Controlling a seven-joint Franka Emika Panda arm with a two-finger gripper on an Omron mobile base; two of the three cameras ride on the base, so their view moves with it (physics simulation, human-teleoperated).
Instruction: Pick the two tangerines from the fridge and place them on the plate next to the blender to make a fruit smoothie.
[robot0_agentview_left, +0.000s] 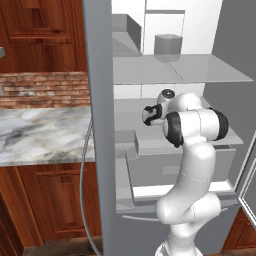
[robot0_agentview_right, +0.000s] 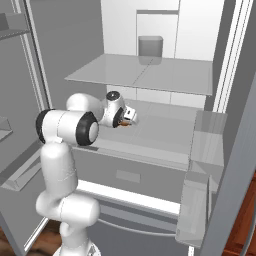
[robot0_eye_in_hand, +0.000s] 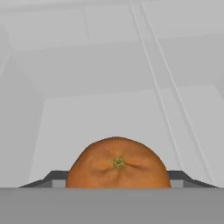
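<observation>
Tangerine (robot0_eye_in_hand: 117, 164) sits between the pincer (robot0_eye_in_hand: 117, 183) fingertips (robot0_eye_in_hand: 54, 178), pinched on both sides, above a glass shelf (robot0_agentview_right: 165, 127) inside the fridge (robot0_agentview_right: 215, 150).

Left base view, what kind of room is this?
A kitchen, most likely: an open fridge with glass shelves beside a marble counter, a brick backsplash and wooden cabinets.
</observation>
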